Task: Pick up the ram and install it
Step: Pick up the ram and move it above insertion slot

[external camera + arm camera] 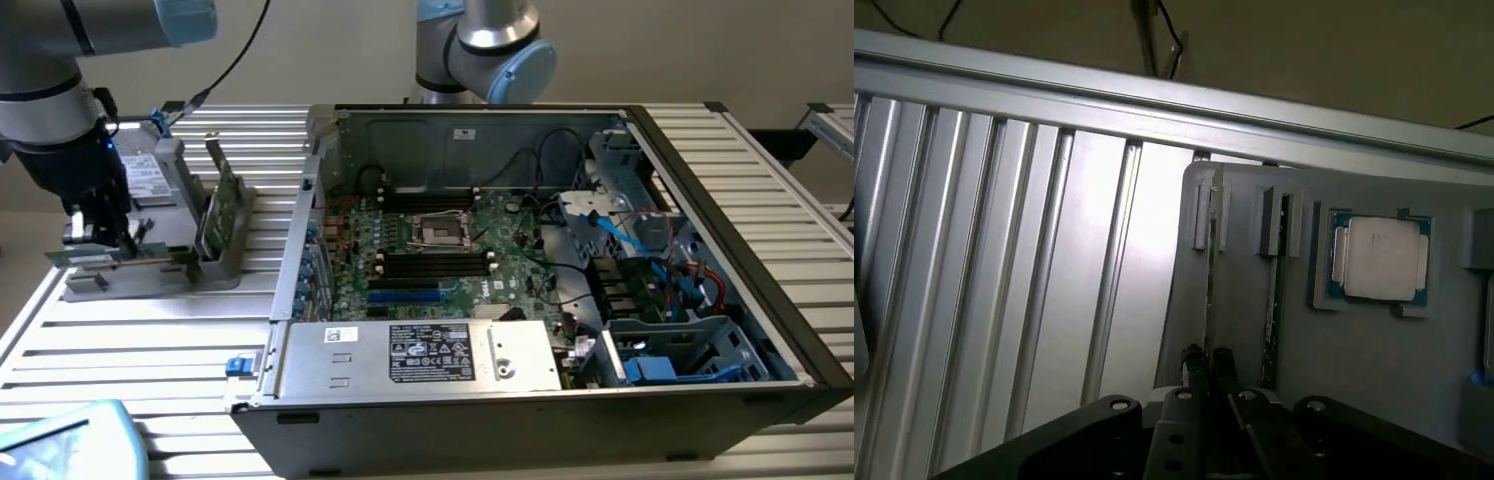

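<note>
Grey arm (54, 120) upright, hand (120, 244) tight on ram (87, 257)

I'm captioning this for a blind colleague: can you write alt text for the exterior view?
The robot's fingers are shut on the ram, a thin green stick held level at a grey holder at the exterior view's left. To the view's right on the slatted table sits an open computer case with the motherboard exposed.

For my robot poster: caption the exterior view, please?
Gripper pinches the long, thin green ram stick at its grey holder, beside an open computer case.
</note>
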Controlling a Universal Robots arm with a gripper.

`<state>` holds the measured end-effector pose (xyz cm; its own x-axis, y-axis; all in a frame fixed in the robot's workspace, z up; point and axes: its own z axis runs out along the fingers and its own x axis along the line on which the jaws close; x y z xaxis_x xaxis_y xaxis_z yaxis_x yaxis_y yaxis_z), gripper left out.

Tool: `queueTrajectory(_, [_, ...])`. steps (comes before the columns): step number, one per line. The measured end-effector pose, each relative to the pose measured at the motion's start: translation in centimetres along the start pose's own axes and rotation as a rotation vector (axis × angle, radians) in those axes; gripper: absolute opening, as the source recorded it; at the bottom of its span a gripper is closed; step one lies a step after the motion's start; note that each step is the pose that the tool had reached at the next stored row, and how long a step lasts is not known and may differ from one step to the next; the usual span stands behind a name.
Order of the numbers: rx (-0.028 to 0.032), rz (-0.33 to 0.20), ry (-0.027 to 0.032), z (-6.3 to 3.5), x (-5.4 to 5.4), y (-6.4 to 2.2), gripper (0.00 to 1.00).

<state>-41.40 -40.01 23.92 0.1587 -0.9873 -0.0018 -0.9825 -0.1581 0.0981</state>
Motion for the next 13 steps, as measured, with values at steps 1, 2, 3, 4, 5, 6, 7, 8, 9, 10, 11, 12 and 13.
queueTrajectory(1, [-0.0018, 0.0, -0.0002, -0.44, 0.0, 0.03, 0.14])
queueTrajectory(2, [-0.0034, 0.0, -0.0005, -0.89, 0.0, 0.06, 0.14])
queueTrajectory(3, [-0.0046, 0.0, -0.0005, -1.34, 0.0, 0.09, 0.14])
queueTrajectory(4, [-0.005, 0.0, -0.0008, -1.78, 0.0, 0.09, 0.14])
queueTrajectory(5, [-0.0054, 0.0, -0.0009, -2.25, 0.0, 0.06, 0.14])
queueTrajectory(6, [-0.0058, 0.0, -0.0008, -2.76, 0.0, -0.02, 0.14])
queueTrajectory(7, [-0.006, 0.0, -0.0009, -3.22, 0.1, -0.17, 0.14])
queueTrajectory(8, [-0.0064, 0.0, -0.001, -3.66, 0.1, -0.3, 0.14])
queueTrajectory(9, [-0.0068, 0.0, -0.001, -4.14, 0.1, -0.45, 0.14])
queueTrajectory(10, [-0.0069, 0.0, -0.0011, -4.6, 0.2, -0.59, 0.14])
queueTrajectory(11, [-0.0074, 0.0, -0.0011, -5.09, 0.2, -0.75, 0.14])
queueTrajectory(12, [-0.0076, 0.0, -0.0012, -5.55, 0.2, -0.91, 0.14])
queueTrajectory(13, [-0.0081, 0.0, -0.0013, -6.05, 0.3, -1.09, 0.14])
